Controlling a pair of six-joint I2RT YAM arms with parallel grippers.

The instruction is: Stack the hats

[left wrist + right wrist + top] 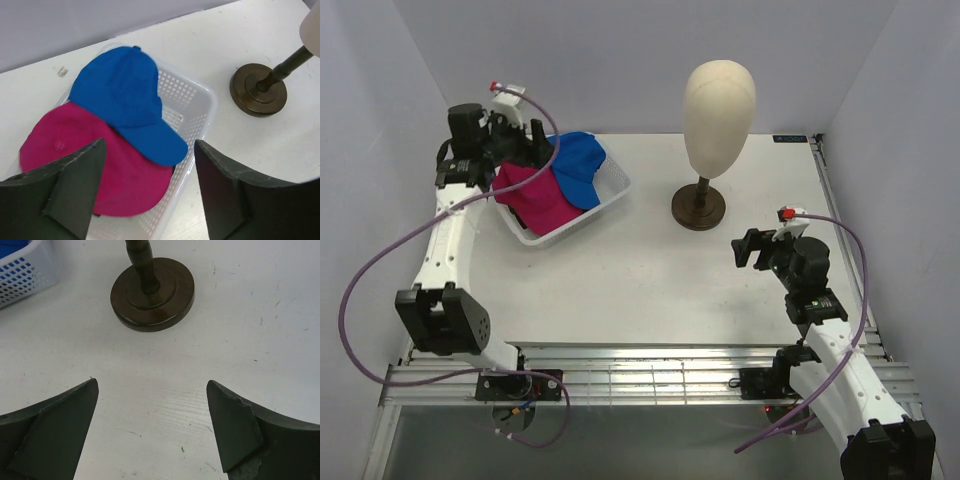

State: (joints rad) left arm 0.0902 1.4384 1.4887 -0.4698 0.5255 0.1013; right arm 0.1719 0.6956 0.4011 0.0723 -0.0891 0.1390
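Two hats lie in the white mesh basket (pixel 605 205) at the table's back left. The blue hat (pixel 577 166) (pixel 125 100) rests partly on the magenta pink hat (pixel 535 197) (pixel 75 150), its brim over the pink one. My left gripper (pixel 525 148) (pixel 150 150) hovers over the basket's far left side, open, with nothing between its fingers. My right gripper (pixel 752 248) (pixel 152 385) stands open over bare table on the right, near the stand's base, holding nothing.
A cream egg-shaped mannequin head (pixel 718 105) on a dark round stand (pixel 699 208) (pixel 152 295) (pixel 259 89) stands behind the table's middle. The basket's corner (pixel 20 270) shows at the right wrist view's upper left. Purple cables loop from both arms.
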